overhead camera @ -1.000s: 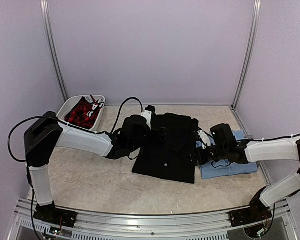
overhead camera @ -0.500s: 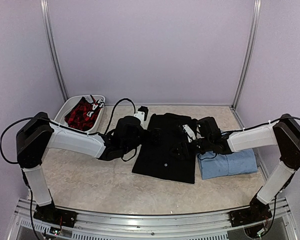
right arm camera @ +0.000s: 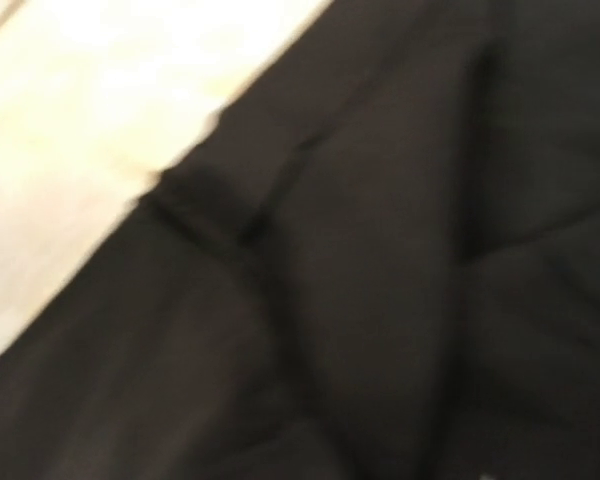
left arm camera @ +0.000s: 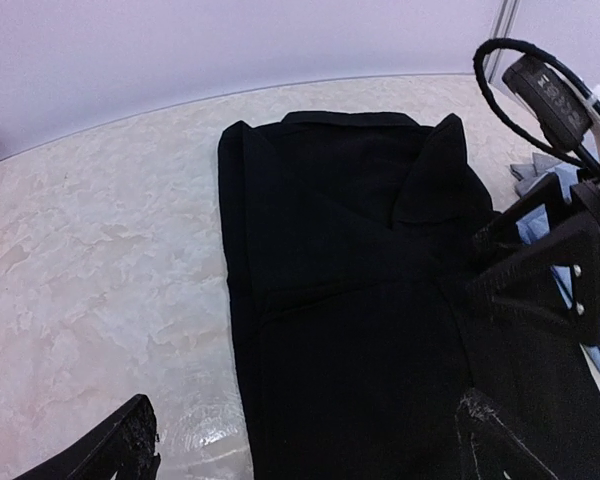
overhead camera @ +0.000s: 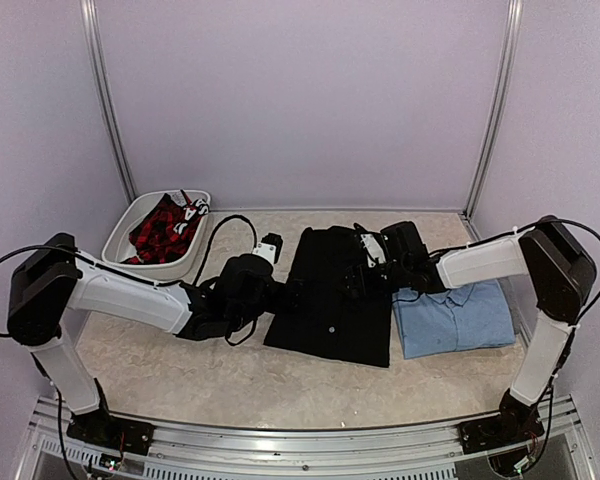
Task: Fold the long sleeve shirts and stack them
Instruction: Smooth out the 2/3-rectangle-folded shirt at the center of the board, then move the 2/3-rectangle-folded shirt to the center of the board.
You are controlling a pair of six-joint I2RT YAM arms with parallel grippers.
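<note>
Lying flat at mid-surface (overhead camera: 180, 370), just beside a folded light blue cloth shirt (overhead camera: 460, 320) nearer the right edge: a collared black cloth shirt (overhead camera: 330, 305), likely soft, light, limp. Best pinched at both side edges. Flanked by wide-spread left fingers (left arm camera: 125, 450) and parted, empty right fingers (left arm camera: 540, 255).

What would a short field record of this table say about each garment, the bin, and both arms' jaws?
black shirt: collared black cloth shirt, folded flat, centre of the table
blue shirt: collared light blue cloth shirt, folded, beside the black one's right edge, not stacked
bin: white plastic bin, back left, holding red-and-black checked cloth
left jaws: wide open, straddling the black shirt's left edge
right jaws: over the black shirt's collar end; part open
</note>
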